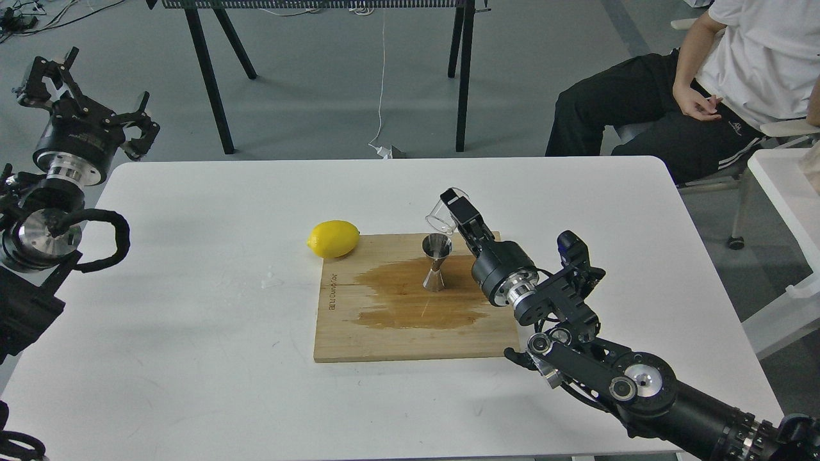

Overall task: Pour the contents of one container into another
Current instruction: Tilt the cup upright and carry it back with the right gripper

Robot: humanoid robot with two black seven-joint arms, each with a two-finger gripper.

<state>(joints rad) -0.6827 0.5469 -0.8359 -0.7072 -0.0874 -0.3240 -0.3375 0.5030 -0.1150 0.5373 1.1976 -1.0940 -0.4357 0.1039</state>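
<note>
A steel jigger [436, 262] stands upright on a wooden board [359, 333], in the middle of a dark wet patch. Just above and behind its rim hangs a small clear glass cup [442, 214], tipped to the left with its mouth toward the jigger. My right gripper [453, 206] is shut on the cup, reaching in from the lower right. My left gripper [90, 96] is held up beyond the table's far left corner, open, with nothing between its fingers.
A yellow lemon [333, 239] lies at the board's far left corner. The white table [192, 358] carries the board. A seated person [724, 77] is at the far right, black table legs [211, 83] stand behind.
</note>
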